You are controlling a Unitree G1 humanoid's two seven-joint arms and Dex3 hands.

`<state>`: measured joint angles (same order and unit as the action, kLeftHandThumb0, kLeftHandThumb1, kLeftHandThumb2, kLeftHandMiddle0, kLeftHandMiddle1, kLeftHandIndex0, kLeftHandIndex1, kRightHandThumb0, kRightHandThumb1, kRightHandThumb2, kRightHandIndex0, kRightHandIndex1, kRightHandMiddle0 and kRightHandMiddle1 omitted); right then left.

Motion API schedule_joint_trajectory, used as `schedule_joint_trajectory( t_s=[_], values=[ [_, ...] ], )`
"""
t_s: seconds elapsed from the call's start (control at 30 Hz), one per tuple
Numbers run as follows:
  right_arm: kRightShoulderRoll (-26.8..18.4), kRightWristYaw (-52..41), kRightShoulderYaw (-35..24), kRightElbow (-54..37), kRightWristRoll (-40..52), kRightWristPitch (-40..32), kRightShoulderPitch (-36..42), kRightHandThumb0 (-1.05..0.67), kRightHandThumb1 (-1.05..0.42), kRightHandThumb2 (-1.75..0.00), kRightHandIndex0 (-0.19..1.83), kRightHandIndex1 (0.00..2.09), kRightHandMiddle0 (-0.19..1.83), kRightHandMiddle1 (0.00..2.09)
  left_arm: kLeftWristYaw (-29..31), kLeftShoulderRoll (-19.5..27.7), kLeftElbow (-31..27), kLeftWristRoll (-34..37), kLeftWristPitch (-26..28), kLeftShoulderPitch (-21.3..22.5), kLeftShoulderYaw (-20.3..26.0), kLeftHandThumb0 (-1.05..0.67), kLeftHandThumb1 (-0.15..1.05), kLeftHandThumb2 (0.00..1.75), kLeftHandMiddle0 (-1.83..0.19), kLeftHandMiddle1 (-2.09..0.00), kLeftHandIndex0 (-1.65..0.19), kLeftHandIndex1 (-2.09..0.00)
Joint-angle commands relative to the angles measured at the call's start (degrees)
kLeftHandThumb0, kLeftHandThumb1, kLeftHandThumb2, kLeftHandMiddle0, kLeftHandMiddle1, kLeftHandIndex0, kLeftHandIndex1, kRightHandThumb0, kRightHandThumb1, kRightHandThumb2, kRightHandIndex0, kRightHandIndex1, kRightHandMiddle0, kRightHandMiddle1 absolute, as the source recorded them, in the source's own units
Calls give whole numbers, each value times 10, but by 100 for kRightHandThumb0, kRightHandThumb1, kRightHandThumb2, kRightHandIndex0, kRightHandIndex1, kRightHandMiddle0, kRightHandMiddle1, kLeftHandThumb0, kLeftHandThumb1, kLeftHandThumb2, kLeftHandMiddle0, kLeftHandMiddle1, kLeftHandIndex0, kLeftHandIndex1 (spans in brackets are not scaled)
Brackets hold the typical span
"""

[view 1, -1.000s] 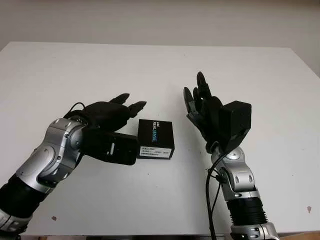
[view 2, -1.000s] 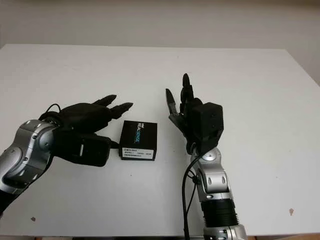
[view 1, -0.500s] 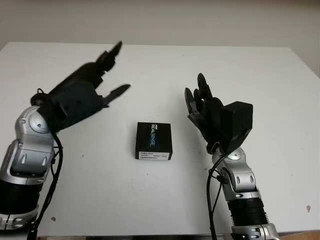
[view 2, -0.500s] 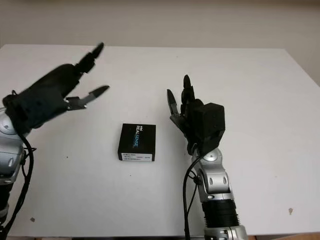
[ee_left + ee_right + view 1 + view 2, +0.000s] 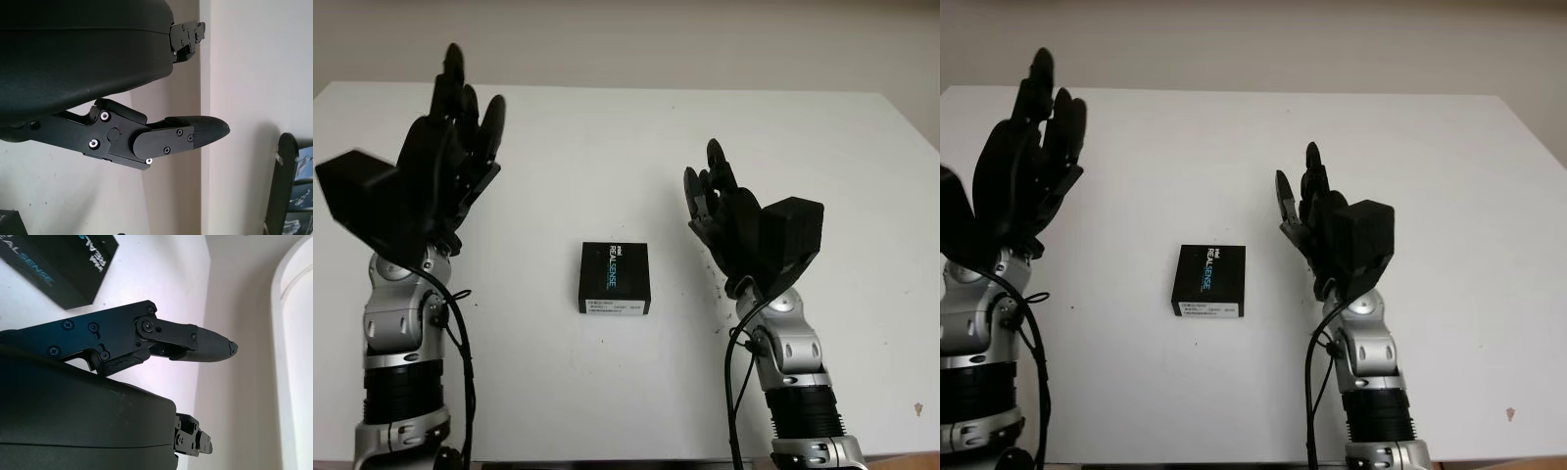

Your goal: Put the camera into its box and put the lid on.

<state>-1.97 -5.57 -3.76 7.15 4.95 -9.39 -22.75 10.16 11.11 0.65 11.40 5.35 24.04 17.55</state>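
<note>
- The left hand (image 5: 440, 147) is raised above the table (image 5: 803, 137), with its fingers pointing up and away from the robot. It is open and holds nothing, and it touches nothing.
- The right hand (image 5: 720, 211) is also raised, palm turned toward the middle of the table. It is open and holds nothing.
- The box (image 5: 615, 277), black with the lid on and the word "REALSENSE" printed on top, lies flat on the table between the two hands. It is apart from both of them, somewhat nearer to the right hand than to the left.
- In the right wrist view one finger (image 5: 205, 343) of the right hand reaches out straight, and the box (image 5: 58, 264) lies on the table beyond it, not touching it.
- In the left wrist view one finger (image 5: 195, 136) of the left hand is stretched out, with a light wall behind it.
</note>
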Motion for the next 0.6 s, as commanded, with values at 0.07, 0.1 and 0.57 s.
schedule_joint_trajectory(
  t_s=[0.07,0.1,0.57],
  values=[
    [-7,-9,-3,10,6,28,-16,-65,-105,-60,-19,0,-19,1,24,-8,13,33,-43,-43,4,-75,105,54,19,0,19,0],
    [-8,-13,-3,12,7,32,-18,-65,-105,-60,-19,0,-19,0,30,-10,13,41,-49,-53,4,-75,105,53,18,-1,17,-1],
    [-4,-21,-5,39,22,57,-37,-61,-105,-62,-19,0,-19,0,26,-28,40,60,-102,-89,-7,-72,105,58,19,0,19,0]
  ],
)
